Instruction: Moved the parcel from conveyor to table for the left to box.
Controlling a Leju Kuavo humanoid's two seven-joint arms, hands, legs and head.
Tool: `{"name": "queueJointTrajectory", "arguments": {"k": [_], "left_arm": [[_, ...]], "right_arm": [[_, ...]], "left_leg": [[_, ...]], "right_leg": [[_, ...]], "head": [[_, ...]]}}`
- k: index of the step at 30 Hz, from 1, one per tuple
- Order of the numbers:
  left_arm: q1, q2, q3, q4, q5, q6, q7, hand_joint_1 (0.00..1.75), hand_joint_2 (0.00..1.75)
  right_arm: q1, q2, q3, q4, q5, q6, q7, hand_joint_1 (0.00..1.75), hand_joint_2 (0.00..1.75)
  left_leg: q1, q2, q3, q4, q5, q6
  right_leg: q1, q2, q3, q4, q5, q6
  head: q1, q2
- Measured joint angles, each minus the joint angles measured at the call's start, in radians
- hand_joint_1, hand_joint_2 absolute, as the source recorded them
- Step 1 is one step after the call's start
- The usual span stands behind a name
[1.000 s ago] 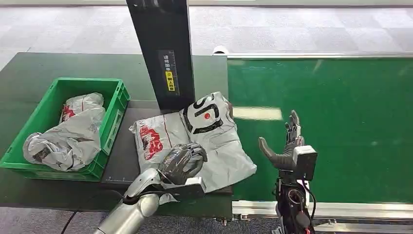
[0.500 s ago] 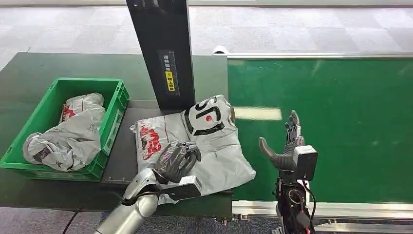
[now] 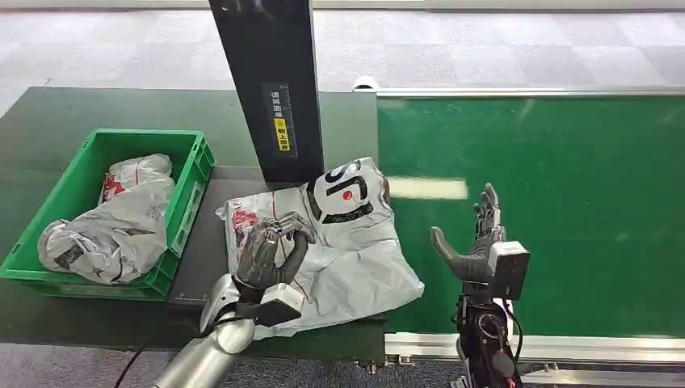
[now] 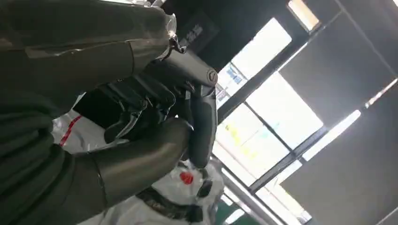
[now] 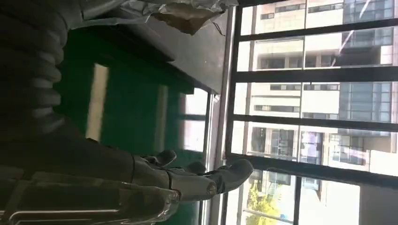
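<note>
The parcel [image 3: 363, 250], a white plastic mailer with black and red print, lies on the dark table [image 3: 73, 113] at the foot of a black post, its right edge over the green conveyor belt [image 3: 565, 202]. My left hand [image 3: 266, 252] is raised above the parcel's near-left part, fingers curled toward the thumb and holding nothing. In the left wrist view the curled hand [image 4: 155, 108] hangs over the parcel [image 4: 180, 199]. My right hand [image 3: 476, 242] is held upright over the belt, right of the parcel, fingers spread and holding nothing; in the right wrist view it [image 5: 187, 180] is likewise bare.
A green crate [image 3: 194, 158] stands left of the parcel, with white mailer bags [image 3: 121, 218] inside. The black post [image 3: 271, 81] rises just behind the parcel. The belt's metal rail [image 3: 565, 347] runs along the near edge.
My left hand has risen off the parcel and turned more upright. The parcel has crumpled slightly. The right hand has stayed put.
</note>
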Motion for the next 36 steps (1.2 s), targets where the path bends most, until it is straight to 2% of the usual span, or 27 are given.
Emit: {"name": "queueJointTrajectory", "arguments": {"k": [13,14,15,18,31,32,33,36], "left_arm": [[0.015,-0.003,0.016,-0.068,0.106,-0.06,-0.029,0.0,1.75],[0.01,-0.002,0.007,-0.06,0.057,-0.129,0.042,0.0,1.75],[-0.009,0.006,-0.046,-0.001,-0.131,-0.218,0.168,0.0,1.75],[-0.029,0.006,-0.093,0.083,-0.249,-0.274,0.265,0.0,1.75],[-0.104,0.002,-0.148,0.28,-0.357,-0.402,0.369,0.03,1.75],[-0.114,0.0,-0.152,0.293,-0.359,-0.406,0.37,1.4,1.75],[-0.123,-0.003,-0.155,0.307,-0.361,-0.408,0.37,1.75,1.75],[-0.145,-0.012,-0.159,0.35,-0.371,-0.422,0.376,1.75,1.75]], "right_arm": [[-0.016,0.001,0.0,0.015,-0.011,-0.01,-0.003,0.0,1.75],[-0.019,0.001,0.001,0.02,-0.016,-0.011,-0.003,0.0,1.75],[-0.02,0.0,0.001,0.022,-0.018,-0.009,-0.004,0.0,1.75],[-0.018,-0.002,0.0,0.022,-0.015,0.0,-0.004,0.0,1.75],[-0.014,-0.003,-0.001,0.022,0.011,0.019,-0.003,0.0,1.75],[-0.015,-0.003,-0.001,0.022,0.012,0.02,-0.003,0.0,1.75],[-0.015,-0.002,-0.001,0.022,0.012,0.021,-0.003,0.0,1.75],[-0.015,-0.002,-0.003,0.022,0.013,0.022,-0.002,0.0,1.75]], "left_leg": [[0.0,0.0,0.0,0.0,0.0,0.0],[0.0,0.0,0.0,0.0,0.0,0.0],[0.0,0.0,0.0,0.0,0.0,0.0],[0.0,0.001,0.0,0.0,0.0,0.0],[0.0,-0.001,0.002,0.0,0.0,0.0],[0.0,-0.001,0.002,0.0,0.0,0.0],[0.0,-0.001,0.004,0.0,0.0,0.0],[0.0,-0.001,0.006,0.0,0.0,0.0]], "right_leg": [[0.0,0.0,0.0,0.0,0.0,0.0],[0.0,0.0,0.0,0.0,0.0,0.0],[0.0,0.0,0.0,0.0,0.0,0.0],[0.0,0.0,0.0,0.0,0.0,0.0],[0.0,-0.002,0.002,0.0,0.0,0.0],[0.0,-0.002,0.003,0.0,0.0,0.0],[0.0,-0.003,0.005,0.0,0.0,0.0],[0.0,-0.003,0.008,-0.001,0.0,0.0]], "head": [[0.0,0.0],[0.0,0.0],[0.0,0.0],[0.0,0.0],[0.0,0.0],[0.0,0.0],[0.0,0.0],[0.0,0.0]]}}
